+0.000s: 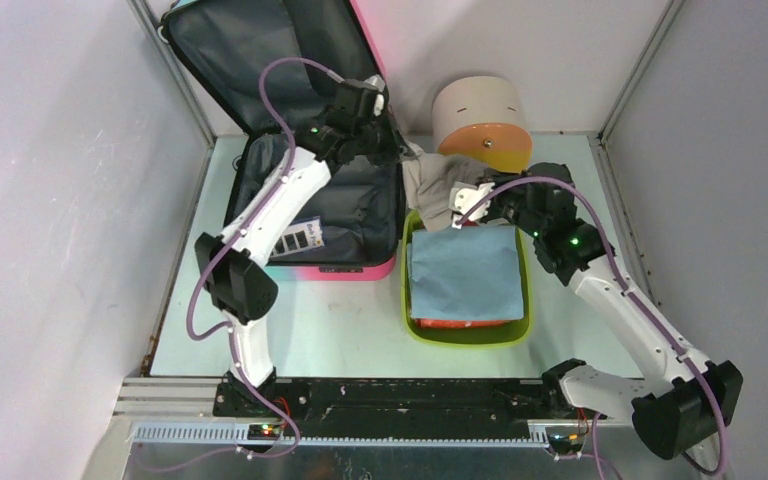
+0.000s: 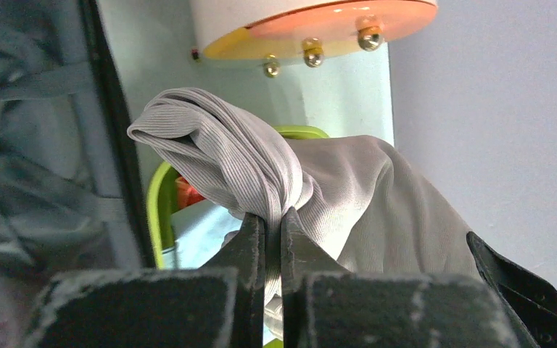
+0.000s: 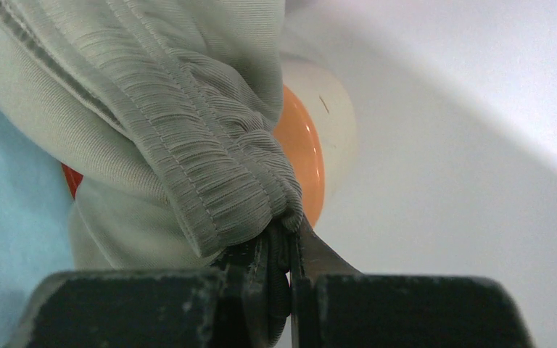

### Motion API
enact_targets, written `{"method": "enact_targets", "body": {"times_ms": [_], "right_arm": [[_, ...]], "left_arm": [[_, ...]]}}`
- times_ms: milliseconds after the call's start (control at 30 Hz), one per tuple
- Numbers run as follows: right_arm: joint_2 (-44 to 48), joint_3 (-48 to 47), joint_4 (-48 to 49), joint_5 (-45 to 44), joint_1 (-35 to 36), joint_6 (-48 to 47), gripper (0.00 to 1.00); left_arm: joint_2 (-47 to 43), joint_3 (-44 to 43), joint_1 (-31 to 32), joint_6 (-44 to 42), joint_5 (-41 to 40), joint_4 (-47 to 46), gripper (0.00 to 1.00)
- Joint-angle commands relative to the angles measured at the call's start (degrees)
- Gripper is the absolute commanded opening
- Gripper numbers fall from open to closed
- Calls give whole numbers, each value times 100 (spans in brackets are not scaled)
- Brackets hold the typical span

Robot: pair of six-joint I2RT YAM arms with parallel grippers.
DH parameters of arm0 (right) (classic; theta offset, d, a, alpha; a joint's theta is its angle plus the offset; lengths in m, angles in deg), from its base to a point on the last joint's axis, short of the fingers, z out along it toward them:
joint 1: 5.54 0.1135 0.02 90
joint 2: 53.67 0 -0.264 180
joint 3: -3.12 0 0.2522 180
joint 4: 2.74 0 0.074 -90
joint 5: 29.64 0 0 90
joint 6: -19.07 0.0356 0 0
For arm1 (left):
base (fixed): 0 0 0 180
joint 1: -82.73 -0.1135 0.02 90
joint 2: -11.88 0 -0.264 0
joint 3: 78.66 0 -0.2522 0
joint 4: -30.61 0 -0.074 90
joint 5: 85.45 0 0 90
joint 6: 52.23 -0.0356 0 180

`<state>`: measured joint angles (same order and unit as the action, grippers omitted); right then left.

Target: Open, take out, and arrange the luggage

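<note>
left claw [image 2: 274, 220]: clenched on a bunched fold of the grey garment [image 2: 348, 196]; the ribbed cloth rises out of the pinched tips and drapes off to its right.
right claw [image 3: 288, 233]: clenched on a ribbed hem of the same garment, which bulges above and to the left of its tips.
grey garment: hangs between the two claws, raised off the table [image 1: 340, 320], above the far rim of the tray.
luggage [image 1: 290, 150]: open, just left of the left claw. The lid stands up at the far side, and the base lies flat on the table with its dark grey lining showing. The left arm reaches across the base.
lime-green tray [image 1: 520, 325]: below the right claw and on its near side, just beside the luggage's pink edge.
blue cloth [image 1: 463, 270]: folded flat in the tray, under the right claw; an orange-red item [image 1: 460, 323] peeks out beneath its near end.
beige cylinder [image 1: 475, 105]: just beyond both claws, its orange-yellow face turned toward them.
</note>
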<state>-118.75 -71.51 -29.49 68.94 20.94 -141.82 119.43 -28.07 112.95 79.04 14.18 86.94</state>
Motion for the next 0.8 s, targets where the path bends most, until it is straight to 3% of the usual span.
{"method": "enact_targets", "body": {"times_ms": [0,167,467,767], "right_arm": [[397,-20,-343,-68,-304,-213,0],[1073,530,-872,-132,-255,225,0],[2253,1686,-1471,-629,233,820,0],[2256,1869,-1969,-346,733,1275,0]], "left_arm": [[231,-595,250,299,-23,-120,0],[194,-299,422,284,-23,-161,0],[-241,1387,612,325,136,-742,0],[-109,1502,639,-36,157,-353,0]]}}
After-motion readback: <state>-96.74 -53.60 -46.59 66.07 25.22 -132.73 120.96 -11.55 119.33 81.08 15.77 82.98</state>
